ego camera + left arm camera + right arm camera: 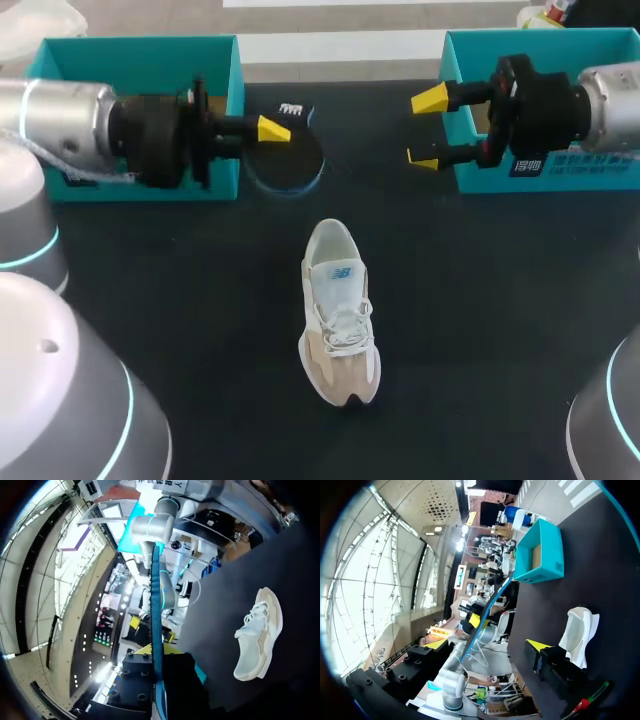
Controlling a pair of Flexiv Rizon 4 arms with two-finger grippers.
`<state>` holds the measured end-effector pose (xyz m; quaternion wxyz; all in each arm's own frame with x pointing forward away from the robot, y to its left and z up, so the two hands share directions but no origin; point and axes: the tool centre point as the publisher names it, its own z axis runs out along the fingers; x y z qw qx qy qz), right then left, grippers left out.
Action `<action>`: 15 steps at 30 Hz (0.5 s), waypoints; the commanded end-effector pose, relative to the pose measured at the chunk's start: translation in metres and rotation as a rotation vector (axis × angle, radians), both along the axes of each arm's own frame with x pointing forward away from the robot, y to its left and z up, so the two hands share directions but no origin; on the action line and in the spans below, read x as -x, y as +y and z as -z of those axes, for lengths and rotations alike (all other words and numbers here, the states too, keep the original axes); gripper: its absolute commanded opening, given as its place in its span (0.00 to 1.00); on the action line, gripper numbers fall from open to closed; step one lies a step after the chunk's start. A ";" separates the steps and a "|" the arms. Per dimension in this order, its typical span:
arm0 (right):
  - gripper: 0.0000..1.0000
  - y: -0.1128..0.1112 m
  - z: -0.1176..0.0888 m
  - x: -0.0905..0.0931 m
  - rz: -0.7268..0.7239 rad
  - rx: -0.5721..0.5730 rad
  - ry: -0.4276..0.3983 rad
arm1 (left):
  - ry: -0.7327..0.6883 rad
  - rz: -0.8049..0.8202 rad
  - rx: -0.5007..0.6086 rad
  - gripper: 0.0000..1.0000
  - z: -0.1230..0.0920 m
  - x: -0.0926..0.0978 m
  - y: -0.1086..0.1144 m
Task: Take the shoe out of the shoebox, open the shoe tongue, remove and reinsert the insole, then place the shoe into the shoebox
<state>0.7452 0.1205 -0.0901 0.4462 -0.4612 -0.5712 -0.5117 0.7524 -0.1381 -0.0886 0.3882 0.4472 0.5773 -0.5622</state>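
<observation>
Sneaker of white and beige fabric with white laces upright on its sole at the middle of the matte black table, toe toward 6 o'clock, heel opening toward 12, touching nothing else. Open teal cardboard box at 10 o'clock from the sneaker, second teal cardboard box at 2 o'clock, neither one holding it. Long black insole with a blue rim held up at 12 o'clock, just beside the first box's corner.

Left arm level across the front of the 10 o'clock box, one yellow tip showing over the insole's edge. Left jaws almost shut, pinching the insole.

Right arm in from 3 o'clock, before the second box. Right jaws wide, tips well apart, gripping nothing, just off that box's corner.

From the left wrist, sneaker well apart, off to one side. From the right wrist, sneaker ahead, partly behind one finger, with the first box beyond.
</observation>
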 end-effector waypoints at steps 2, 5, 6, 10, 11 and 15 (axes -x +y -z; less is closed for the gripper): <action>1.00 0.001 0.000 0.000 0.002 0.001 -0.001 | 0.140 -0.072 -0.105 0.00 -0.010 -0.007 -0.007; 1.00 0.001 0.000 0.000 0.002 0.001 -0.001 | 0.265 -0.059 -0.095 0.00 -0.006 -0.009 -0.007; 1.00 0.001 0.000 0.000 0.002 0.001 -0.001 | 0.321 -0.044 -0.076 0.00 -0.005 -0.009 -0.007; 1.00 0.001 0.000 0.000 0.002 0.001 -0.001 | 0.577 0.010 -0.002 0.00 0.002 -0.014 -0.007; 1.00 0.001 0.000 0.000 0.002 0.001 -0.001 | 0.636 0.017 0.014 0.00 0.005 -0.015 -0.006; 1.00 0.001 0.000 0.000 0.002 0.001 -0.001 | 0.865 -0.002 0.080 0.00 0.009 -0.019 -0.005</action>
